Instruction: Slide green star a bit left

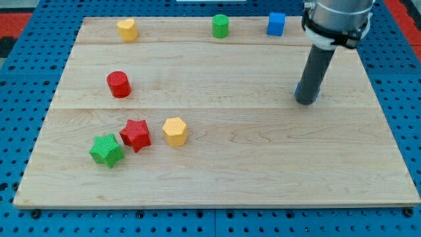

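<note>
The green star (106, 150) lies near the board's lower left. A red star (136, 135) sits just to its upper right, touching or nearly touching it. My tip (304, 101) rests on the board at the view's right, far from the green star. A small blue block (316, 92) shows partly behind the rod.
A yellow hexagon block (175, 131) lies right of the red star. A red cylinder (119, 84) is above them. Along the top edge stand a yellow block (127, 29), a green cylinder (220, 26) and a blue cube (276, 24). The wooden board (263, 164) lies on blue pegboard.
</note>
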`<state>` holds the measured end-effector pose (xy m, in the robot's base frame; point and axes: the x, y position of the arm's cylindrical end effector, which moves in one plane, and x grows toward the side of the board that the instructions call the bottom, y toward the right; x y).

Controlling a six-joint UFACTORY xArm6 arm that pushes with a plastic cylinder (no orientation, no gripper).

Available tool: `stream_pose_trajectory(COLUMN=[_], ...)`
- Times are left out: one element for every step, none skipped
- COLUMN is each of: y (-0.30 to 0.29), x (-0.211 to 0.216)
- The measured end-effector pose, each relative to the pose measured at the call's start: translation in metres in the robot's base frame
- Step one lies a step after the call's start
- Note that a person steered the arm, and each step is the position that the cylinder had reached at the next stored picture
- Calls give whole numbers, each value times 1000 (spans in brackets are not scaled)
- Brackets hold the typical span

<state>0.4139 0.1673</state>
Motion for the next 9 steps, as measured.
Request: stream_pose_trajectory(y=[13,14,14,14,14,14,14,7,-17], x=[-9,15,30,32,32,32,33,33,34])
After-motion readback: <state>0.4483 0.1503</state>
